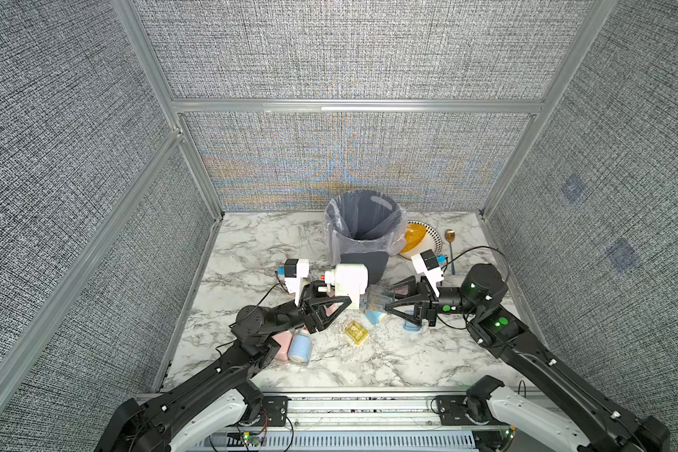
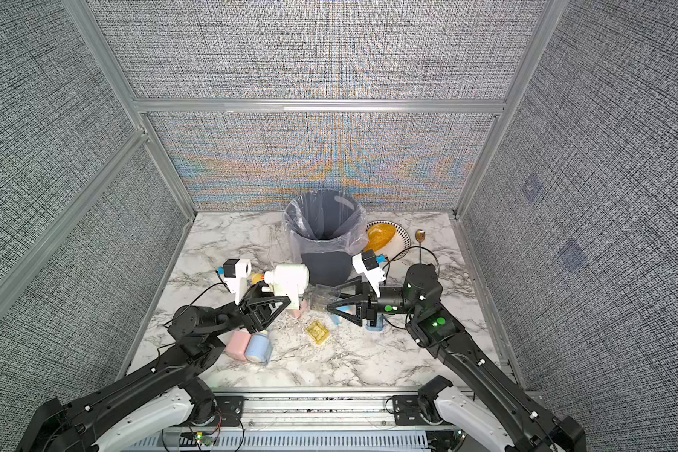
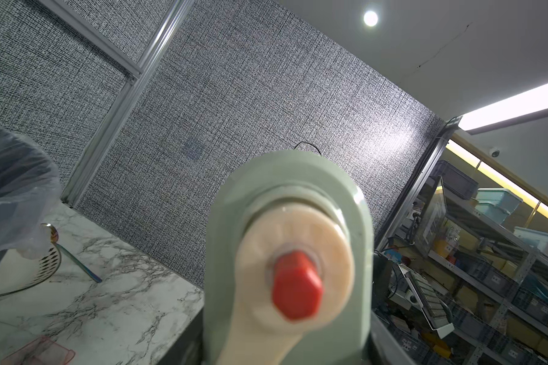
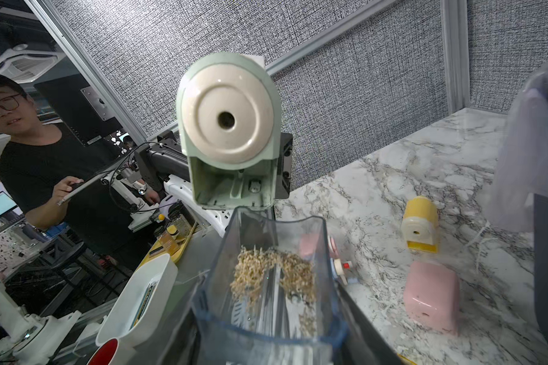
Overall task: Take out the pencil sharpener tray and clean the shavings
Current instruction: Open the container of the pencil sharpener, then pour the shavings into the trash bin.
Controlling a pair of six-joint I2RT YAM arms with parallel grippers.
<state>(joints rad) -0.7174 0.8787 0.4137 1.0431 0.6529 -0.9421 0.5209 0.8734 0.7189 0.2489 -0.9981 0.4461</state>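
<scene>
Facing the sharpener slot, the tray (shavings inside) hangs just outside.

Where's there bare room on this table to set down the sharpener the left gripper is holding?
Back left: bare table between the bin and the left edge. Front: a mostly bare strip between the blue sharpener and the right arm. The middle is crowded with the yellow tray and loose shavings.
</scene>
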